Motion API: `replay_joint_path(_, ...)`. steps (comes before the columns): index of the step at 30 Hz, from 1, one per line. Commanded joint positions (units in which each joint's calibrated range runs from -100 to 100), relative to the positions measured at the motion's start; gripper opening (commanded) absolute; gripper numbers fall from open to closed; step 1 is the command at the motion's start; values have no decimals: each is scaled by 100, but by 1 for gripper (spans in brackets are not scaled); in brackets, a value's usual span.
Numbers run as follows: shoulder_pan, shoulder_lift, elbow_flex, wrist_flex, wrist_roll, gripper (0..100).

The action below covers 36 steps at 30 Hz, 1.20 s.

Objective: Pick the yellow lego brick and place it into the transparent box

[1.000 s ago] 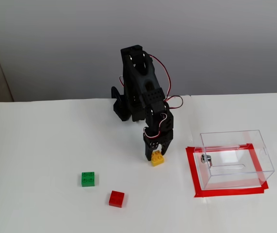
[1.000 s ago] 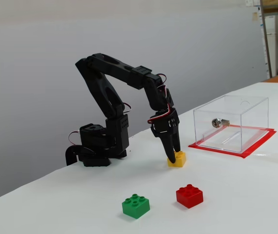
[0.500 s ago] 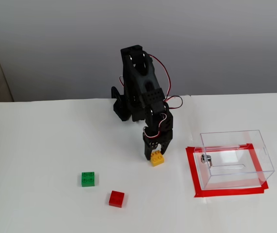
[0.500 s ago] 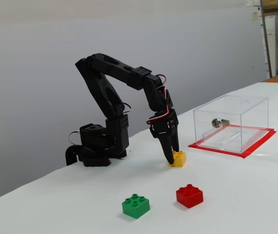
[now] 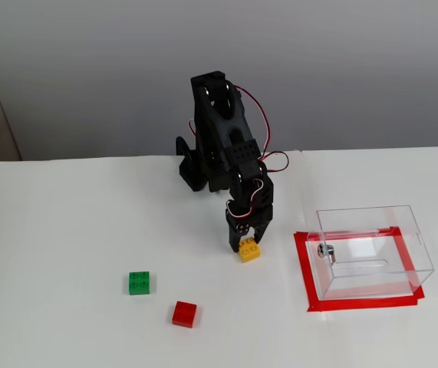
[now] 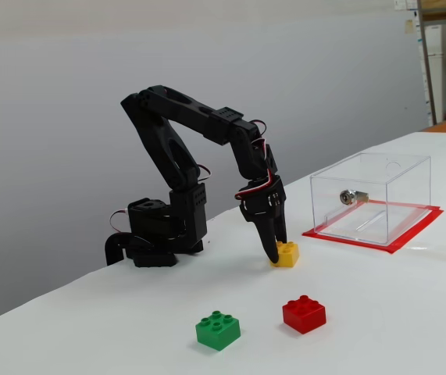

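The yellow lego brick (image 5: 251,253) rests on the white table, left of the transparent box (image 5: 372,218) in a fixed view. My gripper (image 5: 247,244) points down at the brick, its jaws apart with a fingertip on either side of the brick's back edge. The brick stays on the table. In a fixed view from the side, the gripper (image 6: 276,254) touches the left side of the yellow brick (image 6: 288,255), and the box (image 6: 371,183) stands to its right with a metal fitting on its wall.
A green brick (image 5: 139,283) and a red brick (image 5: 185,313) lie in front of the arm, to the left. Red tape (image 5: 303,268) frames the box's footprint. The arm's base (image 5: 195,165) sits at the back by the wall.
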Motion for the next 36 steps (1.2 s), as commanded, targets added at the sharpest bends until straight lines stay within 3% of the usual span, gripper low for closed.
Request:
replay_joint_path(1, 7, -153, -33, -37, -11, 5)
replay_joint_path(13, -52, -272, -187, 24, 10, 5)
replay_joint_path(28, -570, -2631, -287, 50, 21, 5)
replay_joint_path(36, -1272, -2733, -1760, 616, 26, 4)
